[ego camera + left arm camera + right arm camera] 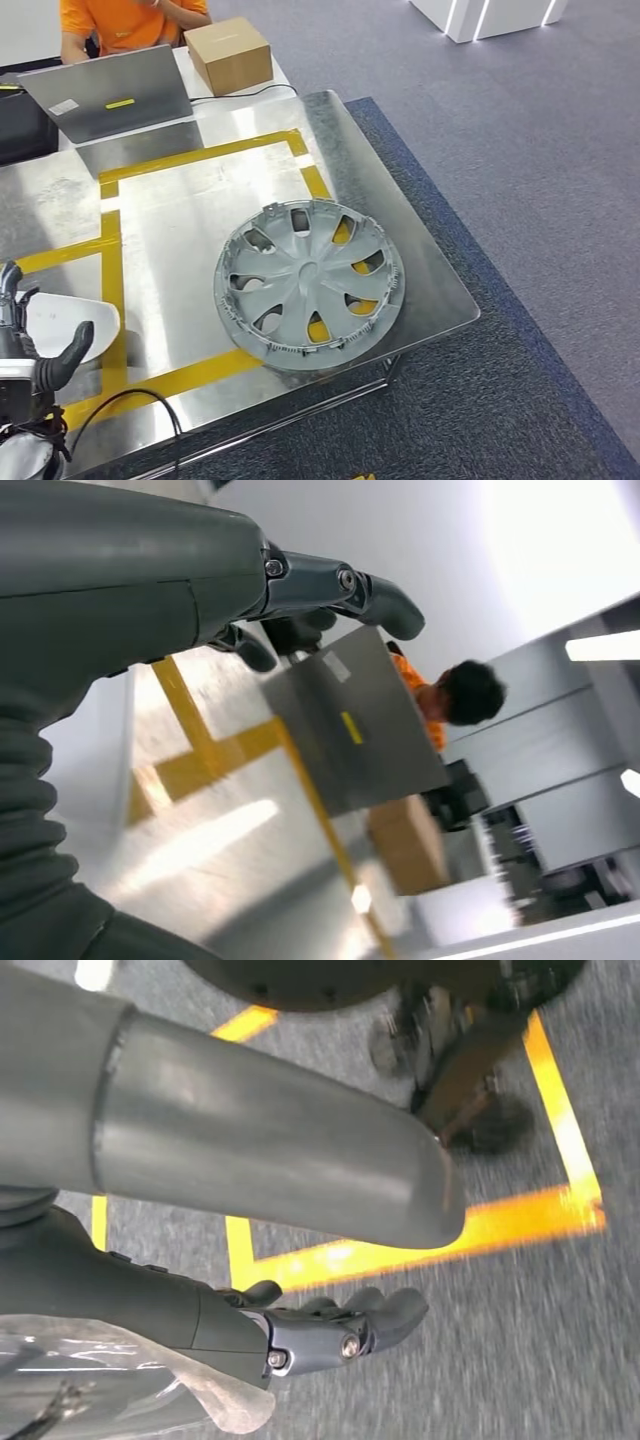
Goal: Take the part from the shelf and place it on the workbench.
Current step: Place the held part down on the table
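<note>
Table (181, 215): shiny sheet-metal top with rounded corners, brushed and reflective, marked with yellow tape lines that frame a square bay; it stands on grey carpet.
Hubcap (309, 285): the task's part, a round grey plastic wheel cover with curved spokes, cut-out windows and a ribbed rim. It lies flat on the table, near the table's front right corner, straddling the yellow tape, which shows through its openings.
Laptop (106, 92): grey metal lid, half open, at the table's far edge; a small white sticker and a short yellow strip sit on the lid, with no writing that can be read.
Cardboard box (228, 54): plain brown carton, closed, behind the table's far edge, just beside the laptop.
Person (128, 20): orange shirt, seated behind the laptop.
White part (64, 322): smooth, rounded, pale plastic piece lying at the table's front left edge.
Left hand (34, 350): dark fingers spread, holding nothing, above the table's front left edge, close to the white part.
Right hand (324, 1325): fingers straight and lying close together, empty, hanging over carpet with yellow floor tape.
</note>
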Controlling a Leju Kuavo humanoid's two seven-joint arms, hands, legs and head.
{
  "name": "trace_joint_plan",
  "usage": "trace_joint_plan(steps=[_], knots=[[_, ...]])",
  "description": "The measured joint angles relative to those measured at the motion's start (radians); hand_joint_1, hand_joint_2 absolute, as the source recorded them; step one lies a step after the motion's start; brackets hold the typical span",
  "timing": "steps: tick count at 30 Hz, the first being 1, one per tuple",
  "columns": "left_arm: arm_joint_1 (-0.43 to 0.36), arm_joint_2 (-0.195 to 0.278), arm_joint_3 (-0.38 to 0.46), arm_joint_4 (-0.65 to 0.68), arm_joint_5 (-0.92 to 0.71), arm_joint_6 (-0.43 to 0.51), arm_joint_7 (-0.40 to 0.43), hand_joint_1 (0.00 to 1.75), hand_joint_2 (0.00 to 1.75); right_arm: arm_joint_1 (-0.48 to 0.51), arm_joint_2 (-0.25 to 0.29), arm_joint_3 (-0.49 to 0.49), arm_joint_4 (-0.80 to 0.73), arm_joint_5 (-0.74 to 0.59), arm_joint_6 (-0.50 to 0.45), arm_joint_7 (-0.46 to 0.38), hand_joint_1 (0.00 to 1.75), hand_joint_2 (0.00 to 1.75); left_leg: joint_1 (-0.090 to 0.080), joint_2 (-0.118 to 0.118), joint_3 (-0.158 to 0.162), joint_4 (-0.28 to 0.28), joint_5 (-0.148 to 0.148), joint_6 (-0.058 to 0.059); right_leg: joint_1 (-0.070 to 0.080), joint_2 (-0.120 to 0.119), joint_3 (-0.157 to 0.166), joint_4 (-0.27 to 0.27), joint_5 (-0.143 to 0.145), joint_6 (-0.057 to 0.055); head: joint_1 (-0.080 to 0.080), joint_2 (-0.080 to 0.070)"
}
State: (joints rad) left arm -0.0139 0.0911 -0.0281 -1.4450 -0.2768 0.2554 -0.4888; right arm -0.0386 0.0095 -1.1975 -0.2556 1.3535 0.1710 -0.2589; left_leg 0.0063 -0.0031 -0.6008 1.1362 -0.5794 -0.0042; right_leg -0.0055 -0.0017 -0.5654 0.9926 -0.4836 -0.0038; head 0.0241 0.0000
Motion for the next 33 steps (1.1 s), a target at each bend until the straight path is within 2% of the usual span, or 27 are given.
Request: trace_joint_plan(steps=[2, 3, 4, 5, 6, 8, 9, 12, 13, 14, 17, 18, 19, 20, 21, 23, 24, 25, 27, 28, 29, 30, 32, 33], knots=[[0.015, -0.036, -0.001, -0.059, 0.106, 0.02, -0.027, 0.0, 0.0, 0.002, 0.003, 0.0, 0.0, -0.005, -0.007, 0.002, 0.0, 0.0, 0.003, 0.0, -0.063, 0.132, -0.054, -0.006, 0.0, -0.001, 0.003, 0.0, -0.002, -0.002, -0.001, 0.0], [0.024, -0.055, -0.002, -0.093, 0.144, 0.046, -0.042, 0.0, 0.0, 0.004, 0.005, 0.0, 0.0, -0.007, -0.01, 0.004, 0.0, 0.0, 0.004, 0.0, -0.081, 0.168, -0.058, -0.007, 0.0, 0.0, 0.005, 0.001, -0.003, -0.002, -0.001, 0.0], [0.03, -0.073, -0.004, -0.128, 0.168, 0.078, -0.055, 0.0, 0.0, 0.006, 0.009, 0.0, 0.0, -0.009, -0.014, 0.006, 0.0, 0.0, 0.005, 0.0, -0.081, 0.161, -0.04, -0.008, 0.0, 0.0, 0.007, 0.002, -0.004, -0.001, -0.001, 0.0], [0.034, -0.086, -0.009, -0.163, 0.175, 0.111, -0.067, 0.0, 0.0, 0.007, 0.013, 0.0, 0.0, -0.011, -0.018, 0.007, 0.0, 0.0, 0.005, 0.0, -0.062, 0.114, -0.003, -0.008, -0.001, 0.001, 0.009, 0.004, -0.006, 0.001, -0.001, 0.0], [0.036, -0.097, -0.015, -0.197, 0.177, 0.141, -0.077, 0.0, 0.0, 0.008, 0.016, -0.001, 0.0, -0.013, -0.021, 0.007, 0.0, 0.0, 0.006, 0.001, -0.032, 0.044, 0.039, -0.007, -0.001, 0.002, 0.011, 0.005, -0.009, 0.003, -0.001, 0.0], [0.041, -0.112, -0.032, -0.253, 0.173, 0.179, -0.089, 0.0, 0.0, 0.007, 0.021, -0.001, 0.0, -0.017, -0.026, 0.008, 0.0, 0.0, 0.004, 0.0, 0.018, -0.072, 0.085, -0.002, 0.003, 0.003, 0.01, 0.011, -0.013, 0.012, -0.001, 0.0], [0.045, -0.118, -0.04, -0.275, 0.17, 0.19, -0.094, 0.0, 0.0, 0.007, 0.023, -0.001, 0.0, -0.019, -0.028, 0.008, 0.0, 0.0, 0.003, -0.001, 0.027, -0.097, 0.09, 0.002, 0.004, 0.003, 0.007, 0.014, -0.014, 0.017, 0.0, 0.0], [0.059, -0.131, -0.066, -0.327, 0.167, 0.213, -0.11, 0.0, 0.0, 0.008, 0.027, -0.001, 0.0, -0.024, -0.031, 0.01, 0.0, 0.0, 0.001, -0.002, 0.025, -0.105, 0.094, 0.02, 0.003, 0.003, 0.001, 0.016, -0.015, 0.034, 0.002, 0.0], [0.061, -0.133, -0.074, -0.34, 0.169, 0.216, -0.114, 0.0, 0.0, 0.008, 0.028, -0.001, -0.001, -0.025, -0.032, 0.01, 0.0, 0.0, 0.002, -0.001, 0.024, -0.108, 0.098, 0.027, 0.002, 0.003, -0.005, 0.028, -0.028, 0.039, 0.003, 0.0], [0.062, -0.135, -0.082, -0.351, 0.172, 0.218, -0.116, 0.0, 0.0, 0.008, 0.028, -0.001, -0.001, -0.025, -0.032, 0.01, 0.0, 0.0, 0.004, 0.001, 0.023, -0.111, 0.102, 0.035, 0.002, 0.003, -0.017, 0.057, -0.054, 0.044, 0.004, 0.0], [0.071, -0.14, -0.102, -0.374, 0.177, 0.223, -0.122, 0.0, 0.0, 0.008, 0.032, -0.001, -0.001, -0.027, -0.032, 0.011, 0.0, 0.0, 0.004, 0.004, 0.008, -0.113, 0.114, 0.047, 0.0, 0.002, -0.089, 0.244, -0.165, 0.053, 0.01, 0.0], [0.074, -0.141, -0.107, -0.379, 0.177, 0.225, -0.123, 0.0, 0.0, 0.009, 0.033, -0.001, -0.001, -0.028, -0.032, 0.011, 0.0, 0.0, 0.003, 0.005, 0.002, -0.113, 0.118, 0.048, -0.001, 0.002, -0.102, 0.288, -0.181, 0.055, 0.01, 0.0], [0.077, -0.141, -0.111, -0.383, 0.178, 0.228, -0.124, 0.0, 0.0, 0.009, 0.035, -0.001, -0.001, -0.029, -0.032, 0.011, 0.0, 0.0, 0.002, 0.005, -0.003, -0.113, 0.123, 0.047, -0.001, 0.002, -0.095, 0.294, -0.176, 0.054, 0.01, 0.0], [0.079, -0.142, -0.113, -0.387, 0.179, 0.231, -0.125, 0.0, 0.0, 0.009, 0.035, -0.001, -0.001, -0.03, -0.033, 0.011, 0.0, 0.0, 0.002, 0.005, -0.008, -0.112, 0.127, 0.046, -0.001, 0.002, -0.066, 0.256, -0.154, 0.053, 0.01, 0.0], [0.08, -0.142, -0.115, -0.392, 0.18, 0.235, -0.126, 0.0, 0.0, 0.008, 0.035, -0.001, -0.001, -0.03, -0.034, 0.011, 0.0, 0.0, 0.001, 0.005, -0.012, -0.112, 0.132, 0.044, -0.001, 0.002, -0.021, 0.189, -0.124, 0.05, 0.01, 0.0], [0.081, -0.142, -0.117, -0.402, 0.183, 0.24, -0.128, 0.0, 0.0, 0.005, 0.035, -0.001, -0.002, -0.03, -0.035, 0.011, 0.0, 0.0, 0.0, 0.004, -0.018, -0.112, 0.142, 0.036, 0.001, 0.004, 0.071, 0.043, -0.085, 0.042, 0.01, 0.0], [0.081, -0.143, -0.118, -0.406, 0.185, 0.243, -0.13, 0.0, 0.0, 0.004, 0.036, -0.001, -0.002, -0.03, -0.036, 0.01, 0.0, 0.0, -0.001, 0.004, -0.019, -0.111, 0.147, 0.03, 0.002, 0.004, 0.093, 0.002, -0.078, 0.039, 0.01, 0.0], [0.082, -0.143, -0.119, -0.41, 0.187, 0.245, -0.132, 0.0, 0.0, 0.004, 0.036, -0.001, -0.002, -0.03, -0.037, 0.009, 0.0, 0.0, -0.002, 0.004, -0.021, -0.112, 0.153, 0.023, 0.004, 0.005, 0.101, -0.017, -0.076, 0.036, 0.01, 0.0], [0.084, -0.144, -0.12, -0.417, 0.19, 0.25, -0.136, 0.0, 0.0, 0.006, 0.038, -0.001, -0.002, -0.029, -0.039, 0.008, 0.0, 0.0, -0.001, 0.003, -0.023, -0.112, 0.16, 0.01, 0.004, 0.004, 0.088, -0.021, -0.063, 0.026, 0.009, 0.0], [0.086, -0.144, -0.12, -0.419, 0.19, 0.252, -0.138, 0.0, 0.0, 0.006, 0.039, -0.001, -0.002, -0.029, -0.04, 0.008, 0.0, 0.0, -0.001, 0.003, -0.028, -0.104, 0.146, 0.005, 0.002, 0.002, 0.082, -0.023, -0.055, 0.017, 0.008, 0.0], [0.087, -0.144, -0.12, -0.421, 0.191, 0.254, -0.139, 0.0, 0.0, 0.006, 0.041, -0.001, -0.002, -0.029, -0.041, 0.008, 0.0, 0.0, 0.0, 0.002, -0.037, -0.081, 0.117, 0.0, -0.001, -0.001, 0.075, -0.026, -0.046, 0.009, 0.006, 0.0], [0.088, -0.144, -0.12, -0.422, 0.19, 0.256, -0.14, 0.0, 0.0, 0.006, 0.042, -0.001, -0.003, -0.028, -0.043, 0.008, 0.0, 0.0, 0.001, 0.001, -0.05, -0.037, 0.072, -0.004, -0.002, -0.004, 0.067, -0.027, -0.037, 0.003, 0.003, 0.0], [0.091, -0.144, -0.12, -0.422, 0.189, 0.261, -0.142, 0.0, 0.0, 0.006, 0.042, -0.001, -0.003, -0.027, -0.044, 0.008, 0.0, 0.0, 0.003, 0.001, -0.078, 0.087, -0.019, -0.01, -0.001, -0.007, 0.05, -0.025, -0.02, -0.001, -0.001, 0.0], [0.093, -0.143, -0.12, -0.422, 0.188, 0.265, -0.142, 0.0, 0.0, 0.006, 0.042, -0.001, -0.003, -0.027, -0.045, 0.008, 0.0, 0.0, 0.003, 0.001, -0.082, 0.137, -0.042, -0.013, 0.0, -0.008, 0.04, -0.022, -0.011, -0.001, -0.001, 0.0]])
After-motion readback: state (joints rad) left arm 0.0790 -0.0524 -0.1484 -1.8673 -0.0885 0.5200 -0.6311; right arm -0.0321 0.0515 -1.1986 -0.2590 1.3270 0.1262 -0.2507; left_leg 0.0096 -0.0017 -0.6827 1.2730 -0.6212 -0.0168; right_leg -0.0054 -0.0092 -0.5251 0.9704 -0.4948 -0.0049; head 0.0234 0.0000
